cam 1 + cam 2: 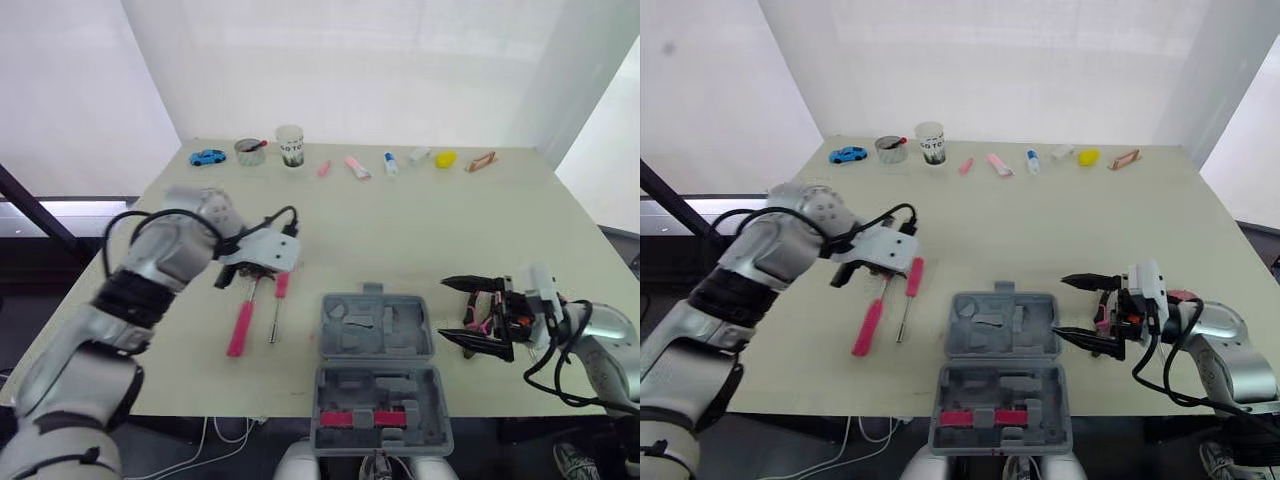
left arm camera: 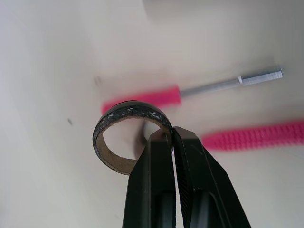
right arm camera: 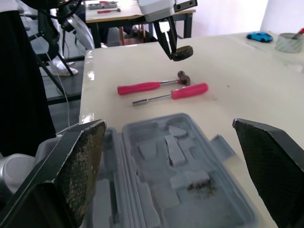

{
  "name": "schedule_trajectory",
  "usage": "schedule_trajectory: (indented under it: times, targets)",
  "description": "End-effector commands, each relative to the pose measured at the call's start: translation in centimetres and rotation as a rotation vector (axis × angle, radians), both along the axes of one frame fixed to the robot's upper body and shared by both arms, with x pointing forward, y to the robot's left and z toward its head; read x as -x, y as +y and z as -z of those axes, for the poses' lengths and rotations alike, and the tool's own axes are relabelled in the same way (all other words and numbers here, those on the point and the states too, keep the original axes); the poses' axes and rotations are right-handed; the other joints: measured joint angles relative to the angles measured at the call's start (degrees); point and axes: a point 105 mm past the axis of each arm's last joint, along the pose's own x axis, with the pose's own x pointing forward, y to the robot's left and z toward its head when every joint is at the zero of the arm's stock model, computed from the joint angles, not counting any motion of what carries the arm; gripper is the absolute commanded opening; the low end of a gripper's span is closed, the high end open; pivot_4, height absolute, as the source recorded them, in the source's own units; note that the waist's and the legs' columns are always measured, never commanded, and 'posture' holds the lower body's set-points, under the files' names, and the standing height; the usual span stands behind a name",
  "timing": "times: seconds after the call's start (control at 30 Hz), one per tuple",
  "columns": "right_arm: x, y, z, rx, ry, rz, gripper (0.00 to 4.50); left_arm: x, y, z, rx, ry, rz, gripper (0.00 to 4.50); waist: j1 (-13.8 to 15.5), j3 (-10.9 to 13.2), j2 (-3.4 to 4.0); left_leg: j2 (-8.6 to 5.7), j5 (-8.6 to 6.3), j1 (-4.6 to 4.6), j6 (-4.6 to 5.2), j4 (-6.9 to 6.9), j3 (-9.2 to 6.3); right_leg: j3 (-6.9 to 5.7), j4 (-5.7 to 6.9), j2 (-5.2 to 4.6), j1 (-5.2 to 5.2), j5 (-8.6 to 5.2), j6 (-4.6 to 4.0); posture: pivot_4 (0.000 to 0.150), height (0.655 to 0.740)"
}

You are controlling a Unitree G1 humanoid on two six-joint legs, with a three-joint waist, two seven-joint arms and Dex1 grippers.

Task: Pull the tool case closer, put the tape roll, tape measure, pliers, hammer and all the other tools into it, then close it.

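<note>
The table carries the open tool case, lying just ahead of the right gripper, whose jaws gape wide and empty. The hammer and screwdriver lie below the left gripper, whose jaws pinch the wall of the tape roll, holding it above them.

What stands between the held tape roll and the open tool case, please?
Nothing upright: the tape roll is held off the table by the left gripper; hammer and screwdriver lie flat to the left of the tool case.
</note>
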Motion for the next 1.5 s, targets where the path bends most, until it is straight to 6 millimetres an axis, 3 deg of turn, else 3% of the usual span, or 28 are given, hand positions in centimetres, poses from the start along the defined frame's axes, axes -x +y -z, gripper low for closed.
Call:
schedule_trajectory:
  times: [0.03,0.2,0.43,0.7,1.07,1.33,1.5]
  targets:
    - [0.2,-0.8,-0.9,-0.007,-0.043,0.010,4.50,0.1,-1.3,0.0,-0.047,0.005,0.081,0.09,-0.14,0.00,0.00,0.01,0.00,0.00,0.00,0.00,0.00,0.01,0.00,0.02,0.00,0.00,0.00,0.150,0.7400]
    - [0.4,-1.3,-0.9,-0.006,-0.046,0.032,4.50,0.1,-3.4,1.1,-0.064,0.016,0.192,0.09,-0.49,0.00,0.00,0.02,0.00,0.00,0.01,0.00,-0.03,0.02,0.01,0.05,0.00,0.00,0.00,0.150,0.7400]
    - [0.7,-2.1,-0.6,0.001,-0.050,0.074,4.50,1.3,-6.8,2.8,0.095,0.169,0.220,0.09,-0.38,0.00,0.00,0.02,0.00,-0.02,0.01,0.05,-0.02,0.02,0.01,0.04,0.00,0.01,0.01,0.150,0.7400]
    - [0.9,-2.5,-0.5,0.008,-0.041,0.077,4.50,0.9,-7.3,2.7,0.207,0.273,0.136,0.09,-1.15,0.00,0.00,0.02,0.00,0.00,0.01,0.06,-0.09,0.01,0.08,0.08,0.00,0.01,0.01,0.150,0.7400]
    - [0.7,-2.7,-0.6,0.017,-0.026,0.060,4.50,-0.5,-6.5,3.6,0.268,0.369,0.009,0.09,-1.16,0.00,0.01,0.02,0.00,-0.05,0.01,0.06,-0.30,0.35,0.09,0.30,0.01,0.00,0.02,0.150,0.7400]
    - [0.8,-3.1,-0.6,0.037,-0.016,0.050,4.50,0.0,-7.1,4.3,0.294,0.443,-0.010,0.09,-1.16,0.00,0.01,0.02,0.00,-0.09,0.01,0.09,-0.57,0.68,0.09,0.55,0.10,-0.03,0.05,0.150,0.7400]
    - [0.9,-3.2,-0.2,0.050,-0.016,0.056,4.50,0.4,-6.1,5.1,0.298,0.475,-0.052,0.09,-1.28,0.00,0.01,0.02,0.00,-0.07,0.01,0.10,-0.60,0.69,0.15,0.57,0.10,-0.03,0.04,0.150,0.7400]
